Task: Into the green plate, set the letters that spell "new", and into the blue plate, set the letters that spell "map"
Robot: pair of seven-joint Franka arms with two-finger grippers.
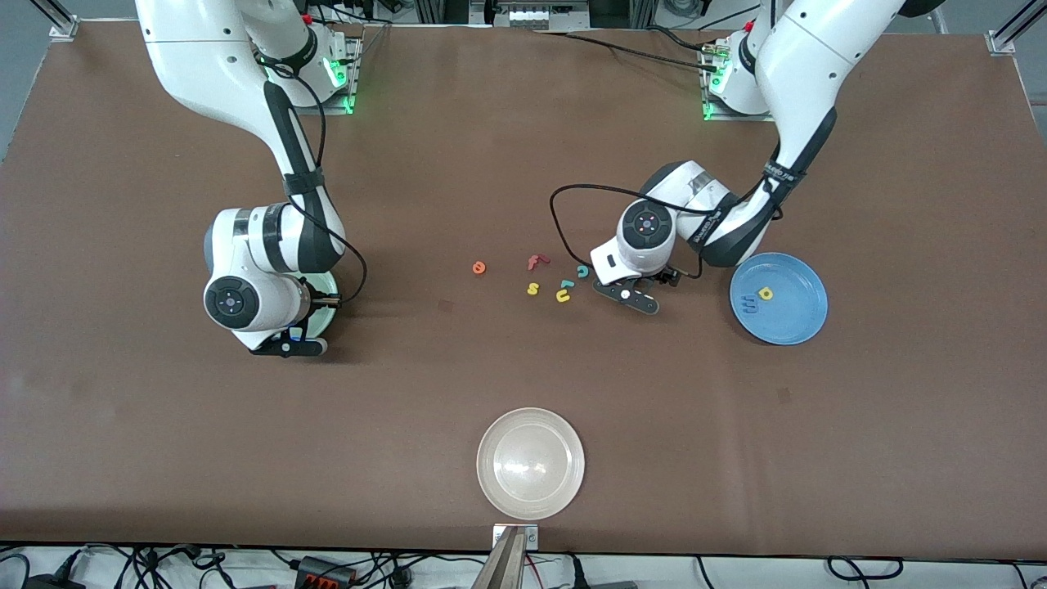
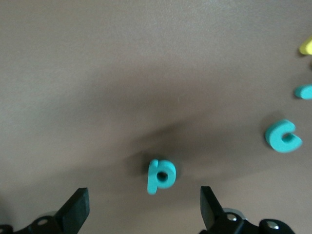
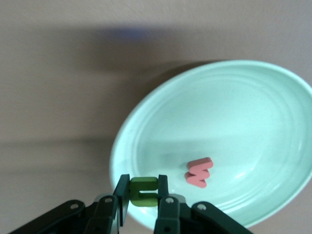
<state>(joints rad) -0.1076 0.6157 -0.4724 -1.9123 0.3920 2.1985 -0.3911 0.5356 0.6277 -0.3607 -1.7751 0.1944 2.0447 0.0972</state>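
My right gripper (image 3: 144,194) is shut on the green n (image 3: 144,185) just over the rim of the green plate (image 3: 229,102). The pinkish-red w (image 3: 198,172) lies in that plate. The orange e (image 1: 479,267) lies on the table toward the middle. My left gripper (image 2: 144,209) hangs open low over the table, with the teal p (image 2: 161,175) lying just ahead of the gap between its fingers. The front view hides the p under that hand. In the blue plate (image 1: 797,323), at the left arm's end, lie the blue m (image 1: 746,303) and the yellow a (image 1: 766,293).
Loose letters lie beside the left hand: a red f (image 1: 536,262), a yellow s (image 1: 532,288), a teal c (image 1: 582,271), a yellow u (image 1: 563,296) and one more teal letter (image 1: 566,284). A whitish-beige plate (image 1: 531,463) sits near the table's front edge.
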